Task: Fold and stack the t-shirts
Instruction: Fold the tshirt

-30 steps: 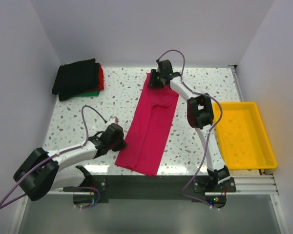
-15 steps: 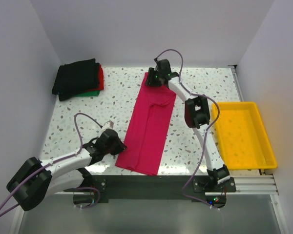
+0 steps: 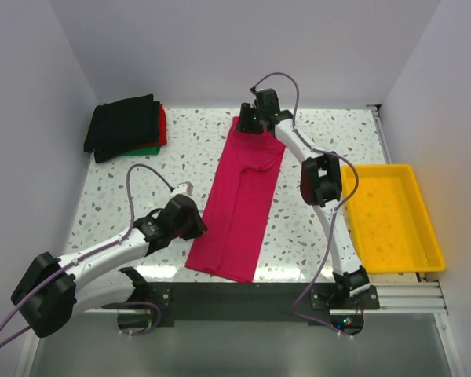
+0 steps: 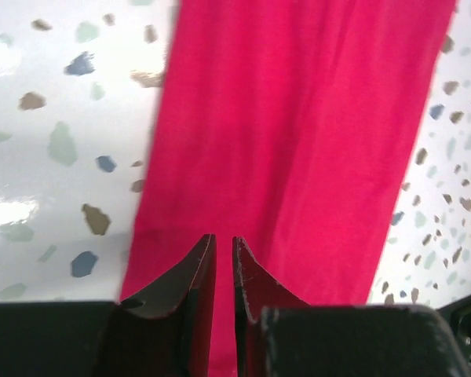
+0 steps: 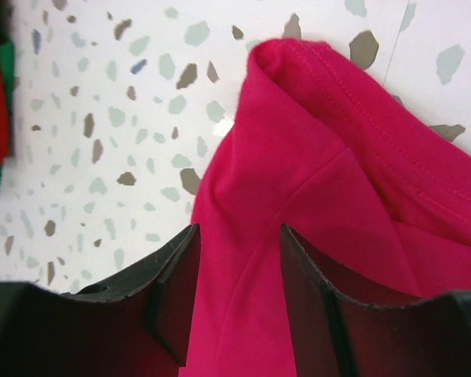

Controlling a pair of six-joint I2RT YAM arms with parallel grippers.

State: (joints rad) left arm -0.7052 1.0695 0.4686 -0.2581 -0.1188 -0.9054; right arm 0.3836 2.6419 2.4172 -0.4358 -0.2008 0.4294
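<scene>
1. Right gripper (image 5: 235,263) has its fingers set well apart, straddling the far end of the magenta-pink t-shirt (image 3: 239,208). Pink cloth fills the gap between them, and a raised fold with a stitched hem lies just beyond the tips. Whether the pads touch the cloth is not clear.
2. Left gripper (image 4: 224,251) has its fingers drawn nearly together, leaving a thin slit with pink showing through it. It sits over the shirt's near left part. I cannot tell whether any cloth is pinched.
3. In the overhead view both sets of fingertips jut out past their own housings; the wrist cameras show them too.
4. Only the overhead view shows the whole shirt. It is a long narrow strip on the speckled table (image 3: 141,173), slanting from the far middle down to the near edge.
5. A stack of folded t-shirts (image 3: 125,126) sits in the far left corner, black on top with red and green edges showing beneath. How many there are cannot be counted. The right wrist view catches only red and green slivers at its left border.
6. A yellow tray (image 3: 392,167) lies to the right, well apart from the pink shirt, and appears in the overhead view only.
</scene>
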